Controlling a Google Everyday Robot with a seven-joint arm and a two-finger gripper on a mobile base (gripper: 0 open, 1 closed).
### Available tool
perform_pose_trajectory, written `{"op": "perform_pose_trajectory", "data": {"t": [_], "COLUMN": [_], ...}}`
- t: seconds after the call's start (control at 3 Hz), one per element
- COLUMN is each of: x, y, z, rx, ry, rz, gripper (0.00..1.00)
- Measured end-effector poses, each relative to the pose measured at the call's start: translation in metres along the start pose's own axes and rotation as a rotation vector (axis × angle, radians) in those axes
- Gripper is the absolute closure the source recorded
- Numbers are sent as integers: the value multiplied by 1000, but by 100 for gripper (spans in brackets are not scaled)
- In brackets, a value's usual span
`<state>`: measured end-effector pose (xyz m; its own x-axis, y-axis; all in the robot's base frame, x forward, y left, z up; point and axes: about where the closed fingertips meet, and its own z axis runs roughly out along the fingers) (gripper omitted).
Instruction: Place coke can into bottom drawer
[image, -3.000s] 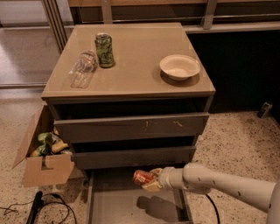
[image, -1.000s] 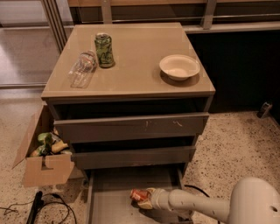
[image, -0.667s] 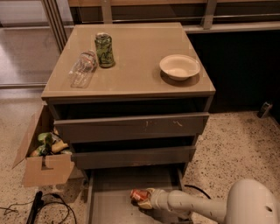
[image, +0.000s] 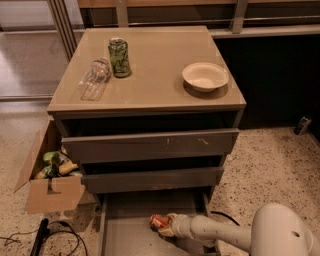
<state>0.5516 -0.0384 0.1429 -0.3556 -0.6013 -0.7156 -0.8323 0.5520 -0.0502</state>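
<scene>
The coke can (image: 159, 221) is red-orange and lies on its side low over the grey floor of the bottom drawer (image: 127, 235), which is pulled out below the two upper drawers. My gripper (image: 166, 226) reaches in from the right on a white arm and is opening at the can, right of the drawer's middle. I cannot tell whether the can touches the floor.
On the cabinet top stand a green patterned can (image: 119, 57), a clear plastic bottle (image: 93, 78) lying on its side, and a white bowl (image: 205, 76). A cardboard box (image: 49, 176) with items stands left of the cabinet. Black cables (image: 42, 237) lie on the floor at the lower left.
Over three seconds the gripper has carried the can down from above the drawer into it. In the last second it has barely moved.
</scene>
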Motion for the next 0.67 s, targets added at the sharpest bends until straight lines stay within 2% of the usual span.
{"op": "perform_pose_trajectory", "data": {"t": [0.33,0.67], "x": [0,0], "y": [0,0], "z": [0,0], "rx": [0,0], "ry": [0,0], "rz": [0,0], "gripper": [47,24]}}
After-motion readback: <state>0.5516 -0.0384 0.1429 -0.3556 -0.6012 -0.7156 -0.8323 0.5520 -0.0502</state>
